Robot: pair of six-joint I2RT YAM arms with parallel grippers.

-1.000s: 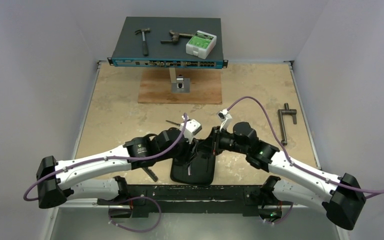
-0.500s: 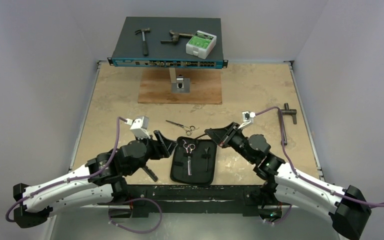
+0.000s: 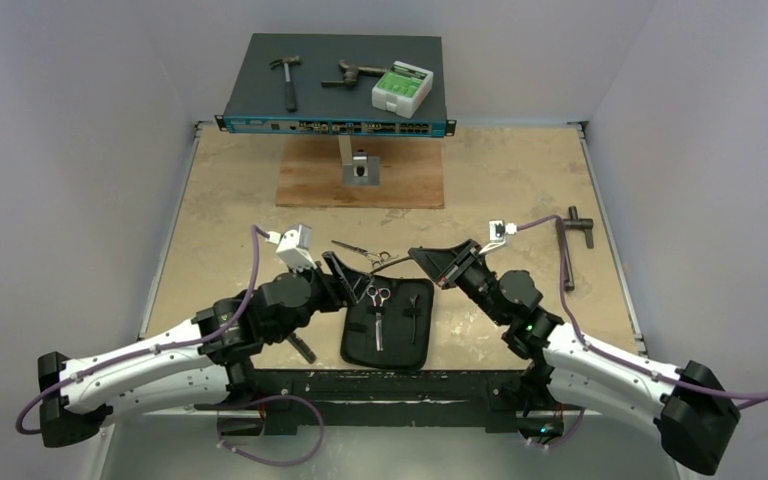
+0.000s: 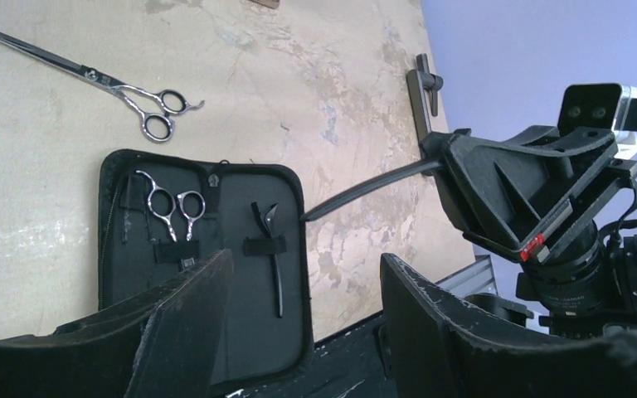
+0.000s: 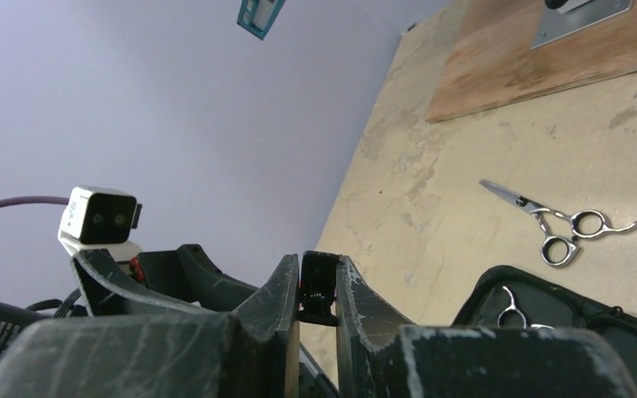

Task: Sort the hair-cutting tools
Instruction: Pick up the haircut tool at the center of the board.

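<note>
An open black case (image 3: 390,340) lies at the near middle of the table. One pair of silver scissors (image 3: 376,297) and a black hair clip (image 3: 413,312) sit strapped inside it. The other scissors (image 3: 365,252) lie loose on the table behind the case, also showing in the left wrist view (image 4: 145,104) and the right wrist view (image 5: 560,228). My right gripper (image 3: 425,258) is shut on the black comb (image 4: 365,186), whose tip points toward the left gripper; the comb's end shows between the fingers (image 5: 318,290). My left gripper (image 4: 303,261) is open and empty, left of the case.
A grey T-shaped bar (image 3: 568,245) lies at the right. At the back a dark network switch (image 3: 260,95) carries a hammer (image 3: 286,78), a rusty tool (image 3: 352,73) and a white-green box (image 3: 401,88). A wooden board (image 3: 400,180) with a metal stand (image 3: 358,165) lies below it.
A second ago both grippers met over the case. They have drawn apart to its sides, uncovering the case. Lately the left gripper moved slightly back toward the case.
</note>
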